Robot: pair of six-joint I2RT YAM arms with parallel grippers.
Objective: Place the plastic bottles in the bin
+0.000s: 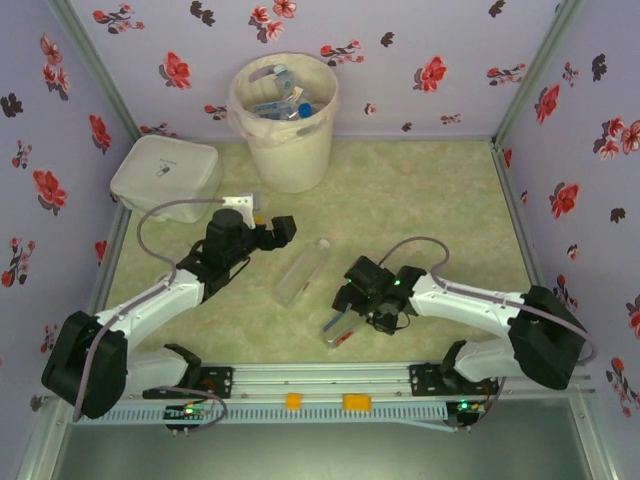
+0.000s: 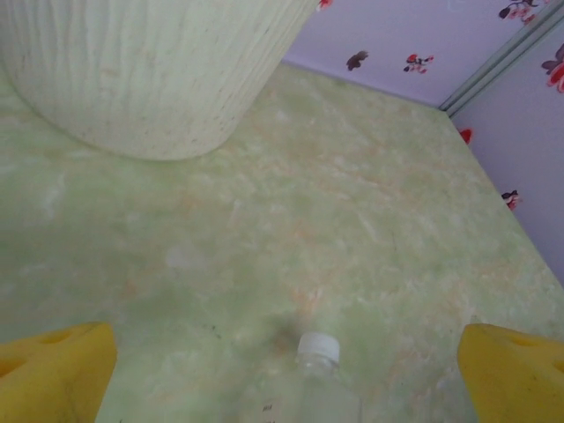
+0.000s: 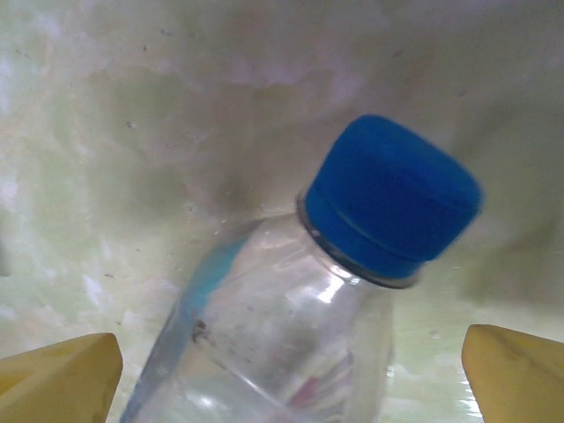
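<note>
— Top external check: where do your bottles stand?
— Several plastic bottles [image 1: 283, 100] lie inside your bin [image 1: 290, 150], which stands at the far side of the table [image 1: 420, 200], near the back wall, with a white box [image 1: 165, 175] to its left. Two more lie on the table: a white-capped bottle [image 1: 303, 270] between your arms, and a blue-capped bottle [image 1: 340, 325] under your right arm's head.
— Jaws?
— Left wrist view: your left gripper [image 2: 286, 374] is spread wide and holds nothing. The white cap sits low between its yellow fingers [image 2: 53, 374], with the bin wall beyond.
— Right side?
— Right wrist view: your right gripper [image 3: 291, 379] is spread wide too. Its fingers [image 3: 62, 374] flank the blue-capped bottle and stand apart from it.
</note>
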